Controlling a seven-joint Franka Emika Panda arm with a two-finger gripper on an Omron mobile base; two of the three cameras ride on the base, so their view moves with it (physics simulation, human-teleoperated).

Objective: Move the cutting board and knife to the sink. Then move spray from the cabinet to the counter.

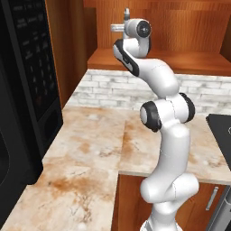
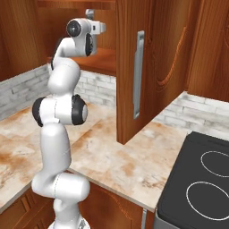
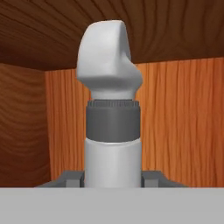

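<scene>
Spray bottle (image 3: 112, 109) stands upright in the middle of the hand view, its light grey trigger head near the top of the frame, a dark grey collar below it and the pale body running down to the bottom. On either side of that body, at the lower edge, sit the two dark finger tips (image 3: 70, 178) of the gripper (image 3: 112, 179) — they flank the bottle closely and look to be against its sides, though whether they press on it or just stand beside it I cannot tell. Behind the bottle are the orange-brown back wall and darker ceiling of the cabinet (image 3: 179, 118).

In the left base view the white arm (image 1: 167, 135) rises from the lower right and reaches up to the top centre of the frame, where its wrist sits at the mouth of the cabinet, just above the wooden shelf (image 1: 189, 62). A small grey piece of the bottle's top shows over the wrist (image 1: 127, 11). Below lie the white brick backsplash and the blotched beige counter (image 1: 90, 135).

In the right base view the open cabinet door (image 2: 147, 67) hangs at centre with its long grey handle, and a dark stovetop (image 2: 201, 183) fills the lower right corner.
</scene>
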